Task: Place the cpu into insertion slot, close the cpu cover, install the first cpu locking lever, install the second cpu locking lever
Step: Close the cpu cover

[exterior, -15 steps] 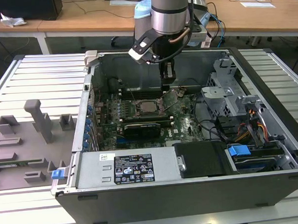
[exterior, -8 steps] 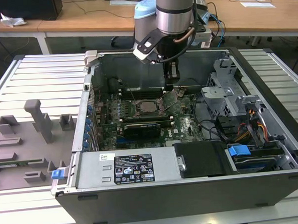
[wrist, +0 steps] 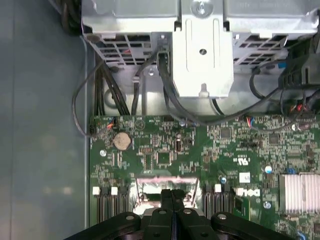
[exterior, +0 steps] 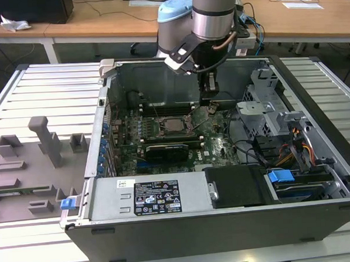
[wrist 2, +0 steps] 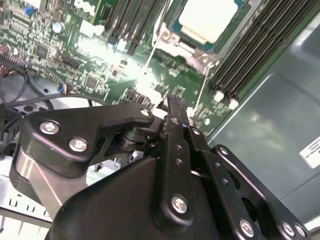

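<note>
The cpu [wrist 2: 207, 19] lies flat in the slot [exterior: 173, 126], pale top up, and the slot sits on the green board [exterior: 220, 145] inside the open case [exterior: 186, 224]. The cover [wrist 2: 196, 51] seems to lie down around the chip as a silvery frame, though I cannot tell whether it is fully shut.

The gripper [exterior: 210, 97] hangs low inside the case, just beside the slot on the side toward the exterior view's right. In both wrist views its fingers [wrist 2: 176, 106] are pressed together tip to tip, leaving only a thin seam. They are close above the board, near the slot's edge.

A thin lever [wrist 2: 202, 85] runs from the slot's corner toward the fingertips. Whether the fingertips touch it I cannot tell.

Black memory slots [wrist 2: 127, 22] flank the slot on two sides. In the first wrist view the gripper [wrist: 172, 194] points at a shiny metal strip between those rows. Beyond the slot across the board are a coin cell [wrist: 121, 140], dark cables [wrist: 170, 100] and a metal drive cage [wrist: 202, 50].

Grey fixtures [exterior: 43, 144] stand outside the case, well apart from the slot.
</note>
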You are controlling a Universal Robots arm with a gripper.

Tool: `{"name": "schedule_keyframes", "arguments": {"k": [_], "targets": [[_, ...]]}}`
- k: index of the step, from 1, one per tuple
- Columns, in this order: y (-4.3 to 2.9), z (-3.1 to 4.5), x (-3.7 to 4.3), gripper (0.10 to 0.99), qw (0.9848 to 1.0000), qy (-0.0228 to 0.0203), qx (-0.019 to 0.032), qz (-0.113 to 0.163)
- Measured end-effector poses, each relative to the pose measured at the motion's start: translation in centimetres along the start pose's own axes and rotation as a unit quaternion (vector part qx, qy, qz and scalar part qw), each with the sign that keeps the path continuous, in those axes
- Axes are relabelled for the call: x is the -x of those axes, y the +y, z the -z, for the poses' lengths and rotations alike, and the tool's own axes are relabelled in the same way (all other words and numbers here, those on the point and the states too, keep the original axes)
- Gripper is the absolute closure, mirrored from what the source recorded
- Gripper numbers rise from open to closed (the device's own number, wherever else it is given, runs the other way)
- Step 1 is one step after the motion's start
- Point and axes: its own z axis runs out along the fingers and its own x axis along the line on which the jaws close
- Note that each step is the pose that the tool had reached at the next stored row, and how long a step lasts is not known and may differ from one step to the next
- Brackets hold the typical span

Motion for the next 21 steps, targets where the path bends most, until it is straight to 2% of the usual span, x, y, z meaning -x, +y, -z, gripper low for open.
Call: {"name": "schedule_keyframes", "arguments": {"k": [7,10,14,15,21], "targets": [[2.37,-0.13,-0.03,0.98,1.0,0.0,-0.0005,0.0],[2.48,-0.18,-0.02,0.98,1.0,-0.0001,-0.0005,0.0],[2.46,-1.01,-0.03,0.98,1.0,0.0,-0.0005,0.0],[2.44,-1.49,-0.02,0.98,1.0,-0.0001,-0.0005,0.0],[2.54,-2.2,-0.03,0.98,1.0,0.0,-0.0005,0.0]]}}
